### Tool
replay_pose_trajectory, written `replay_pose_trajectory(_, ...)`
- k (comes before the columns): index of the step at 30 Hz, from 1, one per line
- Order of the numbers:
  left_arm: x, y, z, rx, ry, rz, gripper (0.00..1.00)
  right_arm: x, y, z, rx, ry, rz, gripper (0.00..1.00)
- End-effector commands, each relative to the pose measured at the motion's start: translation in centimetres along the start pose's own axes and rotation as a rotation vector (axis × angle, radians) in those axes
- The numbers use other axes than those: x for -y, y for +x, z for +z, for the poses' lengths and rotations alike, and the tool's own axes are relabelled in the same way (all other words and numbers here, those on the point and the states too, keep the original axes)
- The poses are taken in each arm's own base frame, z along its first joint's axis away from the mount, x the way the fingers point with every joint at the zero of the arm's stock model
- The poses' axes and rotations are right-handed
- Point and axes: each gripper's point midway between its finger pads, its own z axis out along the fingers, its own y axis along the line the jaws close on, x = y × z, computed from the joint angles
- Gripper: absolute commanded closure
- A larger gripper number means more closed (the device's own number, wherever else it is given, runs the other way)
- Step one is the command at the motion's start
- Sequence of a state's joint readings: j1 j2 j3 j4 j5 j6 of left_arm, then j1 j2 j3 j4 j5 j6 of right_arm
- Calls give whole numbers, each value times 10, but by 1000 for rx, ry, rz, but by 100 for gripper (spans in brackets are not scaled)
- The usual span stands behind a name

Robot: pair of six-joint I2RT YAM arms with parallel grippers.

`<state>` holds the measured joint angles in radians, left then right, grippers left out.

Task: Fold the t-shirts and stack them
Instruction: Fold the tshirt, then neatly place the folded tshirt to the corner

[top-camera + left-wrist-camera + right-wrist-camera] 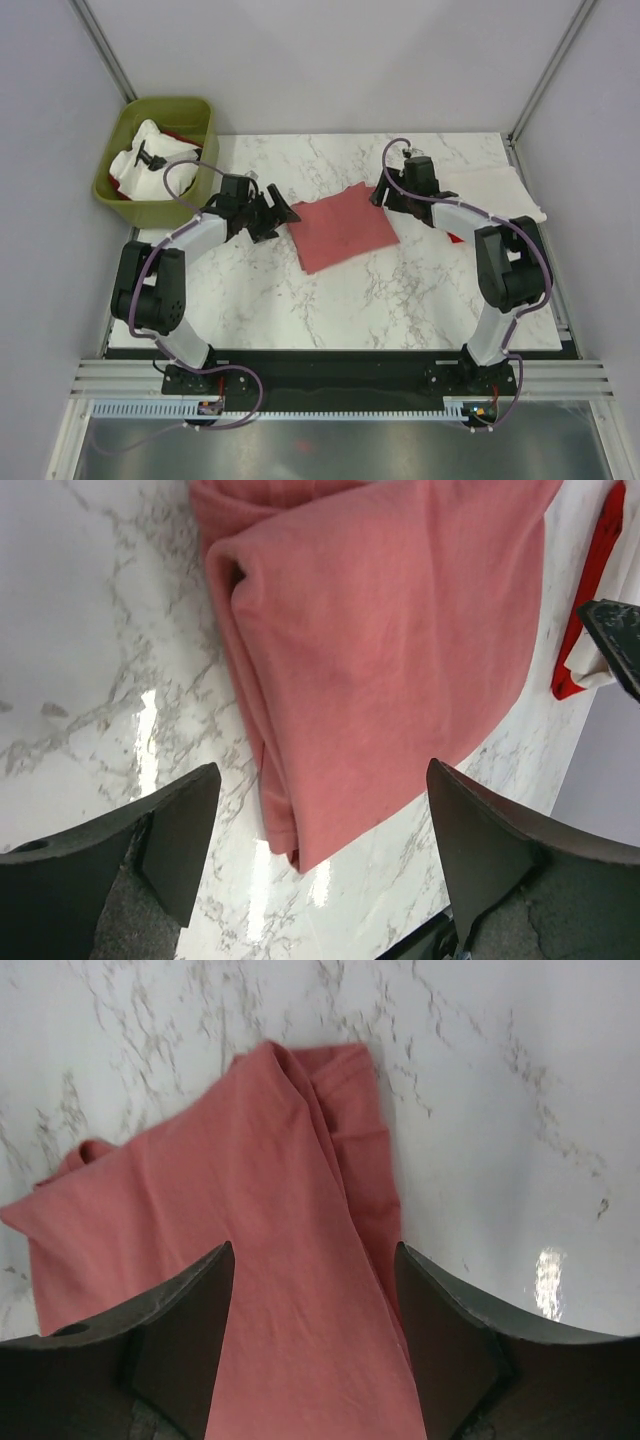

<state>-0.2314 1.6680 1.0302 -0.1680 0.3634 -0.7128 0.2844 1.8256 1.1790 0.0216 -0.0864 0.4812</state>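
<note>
Salmon tee (343,231) folded on table (400,290). L gripper (280,212) & R gripper (383,196): jaws wide apart, empty; R possibly grazing cloth.

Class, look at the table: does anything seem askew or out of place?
The folded salmon-red t-shirt lies turned at an angle to the table edges, its layers uneven at one corner. The cream-white t-shirt at the right seems to overhang the table's side.

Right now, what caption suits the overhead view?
Left gripper and right gripper, both open, flank the folded salmon-red t-shirt on a marble table.
</note>
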Motion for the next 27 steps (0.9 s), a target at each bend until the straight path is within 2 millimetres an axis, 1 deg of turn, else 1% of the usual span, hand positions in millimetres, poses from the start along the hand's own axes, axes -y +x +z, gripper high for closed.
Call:
replay_pose_trajectory(1,13,-13,-9,110,64,15,10,10,48,3,-137,18,-3,28)
replay_pose_trajectory(3,6,-7,-8,114,44,13,11,20,68,6,-175,49,14,27)
replay_pose_trajectory(4,-1,-2,-7,108,34,11,12,24,73,8,-180,60,15,27)
replay_pose_trajectory(5,-4,1,-6,110,27,9,12,29,83,8,-198,74,21,28)
replay_pose_trajectory(6,-2,-1,-7,130,44,15,12,31,88,9,-207,82,31,38)
replay_pose_trajectory(8,-12,1,-5,172,46,34,12,31,97,6,-233,76,43,49)
replay_pose_trajectory(9,-16,1,-3,187,44,42,12,31,99,3,-234,78,46,58)
replay_pose_trajectory(10,-19,1,0,191,39,50,12,31,101,0,-236,81,54,62)
replay_pose_trajectory(11,-18,1,1,180,40,55,12,35,111,-6,-250,96,61,68)
replay_pose_trajectory(12,-20,4,7,153,37,54,12,35,110,-14,-246,109,65,81)
replay_pose_trajectory(13,-14,1,8,145,52,56,13,38,112,-20,-247,129,71,85)
replay_pose_trajectory(14,-12,3,9,133,65,53,14,38,115,-26,-247,129,69,85)
replay_pose_trajectory(15,-10,5,10,123,78,43,14,36,123,-39,-246,120,61,84)
replay_pose_trajectory(16,-10,6,12,118,83,36,14,36,125,-45,-245,115,59,79)
replay_pose_trajectory(17,-6,4,13,121,99,37,14,36,124,-51,-236,110,57,65)
replay_pose_trajectory(18,-1,1,14,119,117,32,14,36,119,-61,-208,115,52,33)
replay_pose_trajectory(19,2,-1,15,117,124,33,14,37,112,-65,-181,127,50,28)
replay_pose_trajectory(20,4,-1,18,114,133,31,14,37,99,-67,-135,145,45,27)
replay_pose_trajectory(21,5,-2,20,114,134,30,14,34,87,-70,-96,144,43,25)
replay_pose_trajectory(22,10,-7,21,120,144,32,14,33,77,-70,-71,150,45,27)
replay_pose_trajectory(23,8,-6,26,108,142,29,14,26,62,-68,-38,147,45,28)
replay_pose_trajectory(24,9,-8,29,108,144,29,14,33,57,-63,-27,188,43,29)
replay_pose_trajectory(25,12,-12,30,111,151,32,14,35,51,-59,-13,211,43,29)
replay_pose_trajectory(26,11,-13,33,111,147,29,14,33,40,-55,9,220,47,29)
replay_pose_trajectory(27,10,-12,37,111,151,24,14,40,42,-45,-2,243,49,33)
